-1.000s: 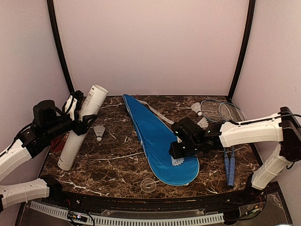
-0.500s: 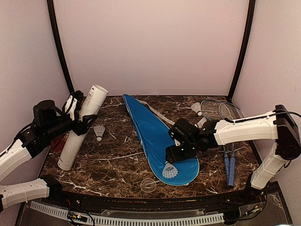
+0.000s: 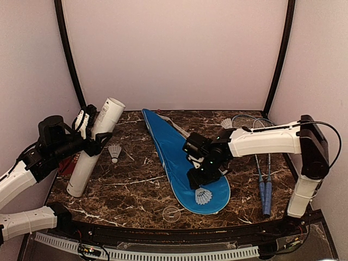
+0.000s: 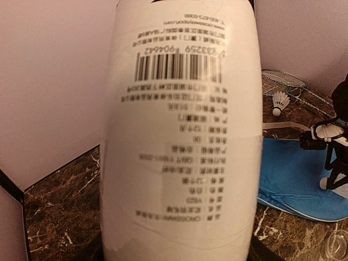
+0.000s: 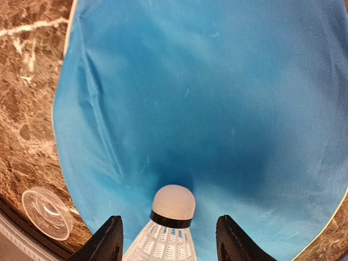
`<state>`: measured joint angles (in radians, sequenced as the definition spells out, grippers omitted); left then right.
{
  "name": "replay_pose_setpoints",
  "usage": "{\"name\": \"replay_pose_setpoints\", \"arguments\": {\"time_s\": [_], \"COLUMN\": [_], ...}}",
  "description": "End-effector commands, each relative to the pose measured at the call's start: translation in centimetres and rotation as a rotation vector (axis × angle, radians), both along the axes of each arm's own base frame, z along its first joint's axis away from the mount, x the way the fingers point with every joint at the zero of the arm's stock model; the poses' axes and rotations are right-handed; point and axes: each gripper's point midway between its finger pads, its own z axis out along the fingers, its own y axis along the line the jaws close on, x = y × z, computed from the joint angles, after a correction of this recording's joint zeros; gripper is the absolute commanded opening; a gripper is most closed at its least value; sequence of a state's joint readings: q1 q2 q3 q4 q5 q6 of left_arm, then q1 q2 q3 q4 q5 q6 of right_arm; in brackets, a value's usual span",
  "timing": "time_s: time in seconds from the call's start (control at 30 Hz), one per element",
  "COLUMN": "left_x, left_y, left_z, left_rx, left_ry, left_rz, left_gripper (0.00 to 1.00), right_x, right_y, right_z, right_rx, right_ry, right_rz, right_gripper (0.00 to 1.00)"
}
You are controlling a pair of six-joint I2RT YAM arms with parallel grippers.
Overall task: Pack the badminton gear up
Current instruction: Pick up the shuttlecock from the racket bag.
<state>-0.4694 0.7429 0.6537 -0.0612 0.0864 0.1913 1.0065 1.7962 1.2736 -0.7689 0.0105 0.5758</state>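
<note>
One white shuttlecock [image 5: 173,202] lies on the blue racket cover [image 5: 217,109], lower centre of frame, between the parted, unclamped fingers of the right pincer [image 5: 168,220]. It looks light, with a crushable skirt; grip at the cork. The left pincer [image 3: 97,142] is clamped on the stiff white tube [image 3: 103,122], left of frame.

A small clear round plastic lid [image 3: 171,213] lies at lower centre on the dark brown marbled counter [image 3: 136,185], near its front edge.

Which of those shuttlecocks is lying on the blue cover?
The shuttlecock at the wide near end of the blue cover. The others lie on the marble table: one beside the white tube, two by the rackets.
</note>
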Motion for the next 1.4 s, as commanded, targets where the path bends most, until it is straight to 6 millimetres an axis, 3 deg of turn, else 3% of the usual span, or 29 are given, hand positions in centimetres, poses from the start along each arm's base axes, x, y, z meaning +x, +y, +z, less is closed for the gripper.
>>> {"name": "replay_pose_setpoints", "arguments": {"time_s": [0.0,0.33,0.7,0.8,0.87,1.1,1.23,1.37], "left_x": [-0.1,-0.1,-0.2,-0.2,-0.2,-0.8,-1.4,-2.4], "left_y": [-0.1,-0.2,-0.2,-0.2,-0.2,-1.2,-2.6,-4.8], "left_z": [0.9,1.0,1.1,1.0,1.0,0.8,2.4,4.4], "left_rx": [-0.014,-0.017,-0.02,-0.021,-0.02,-0.036,-0.129,-0.251], "left_ry": [-0.04,-0.04,-0.041,-0.039,-0.038,-0.024,-0.011,-0.016], "left_rz": [-0.01,-0.015,-0.018,-0.02,-0.019,-0.081,-0.153,-0.222], "left_gripper": [0.65,0.65,0.65,0.65,0.65,0.65,0.64,0.64], "right_x": [-0.5,-1.2,-2.2,-2.5,-2.5,-2.2,-0.8,0.9], "right_y": [-0.5,-0.5,0.0,-0.1,0.1,1.0,2.4,3.7], "right_z": [-0.3,-1.5,-2.7,-2.3,-1.7,0.5,3.9,8.9], "right_rx": [-0.052,-0.106,-0.112,-0.108,-0.088,0.025,0.185,0.403], "right_ry": [0.045,0.109,0.184,0.192,0.192,0.174,0.096,-0.023], "right_rz": [0.017,0.085,0.128,0.136,0.139,0.119,0.087,0.052], "right_gripper": [0.58,0.47,0.45,0.34,0.29,0.27,0.26,0.24]}}
